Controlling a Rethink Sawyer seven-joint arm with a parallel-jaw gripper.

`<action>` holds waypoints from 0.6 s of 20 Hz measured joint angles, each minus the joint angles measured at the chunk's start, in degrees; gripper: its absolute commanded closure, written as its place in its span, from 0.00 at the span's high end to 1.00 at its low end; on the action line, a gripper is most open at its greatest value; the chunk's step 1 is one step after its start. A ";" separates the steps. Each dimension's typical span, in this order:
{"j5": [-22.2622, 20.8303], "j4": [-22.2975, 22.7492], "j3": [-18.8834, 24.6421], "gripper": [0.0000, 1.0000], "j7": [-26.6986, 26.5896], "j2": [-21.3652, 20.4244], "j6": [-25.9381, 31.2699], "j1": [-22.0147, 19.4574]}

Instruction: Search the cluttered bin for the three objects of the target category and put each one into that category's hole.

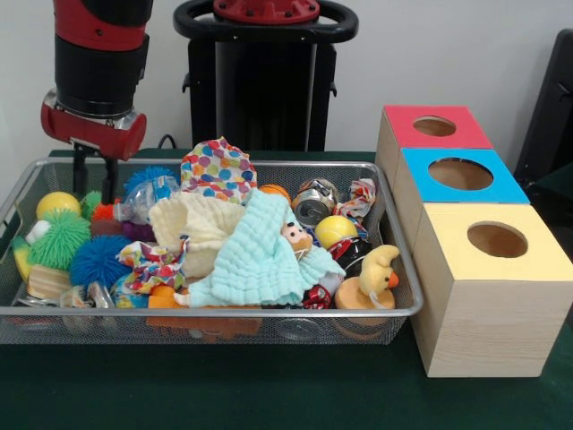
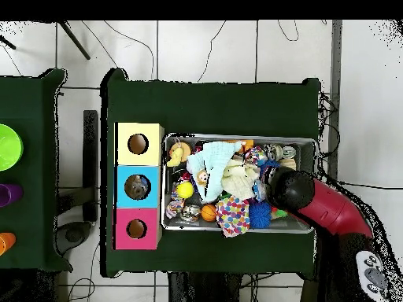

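The Sawyer arm (image 1: 98, 54) shows a glossy red upper casing over a wide black cylindrical band, then a red wrist collar edged by a thin silver ring. Two slim black fingers (image 1: 81, 172) extend below the collar. Behind it stands the black pedestal column (image 1: 264, 81), capped by a rounded black hoop with a red dome at its centre. In the overhead view the arm (image 2: 327, 206) appears as a thick red tube ending in a rounded black cap, with a white and grey panel (image 2: 373, 275) at its base
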 measured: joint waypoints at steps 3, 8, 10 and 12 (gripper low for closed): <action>0.00 0.00 -0.03 0.00 0.00 0.00 0.00 0.00; 0.00 0.01 -0.10 0.00 0.00 0.02 -0.07 0.00; 0.25 0.05 -0.37 0.00 0.15 0.02 -0.15 0.16; 0.53 0.17 -0.62 0.00 0.29 0.01 -0.18 0.28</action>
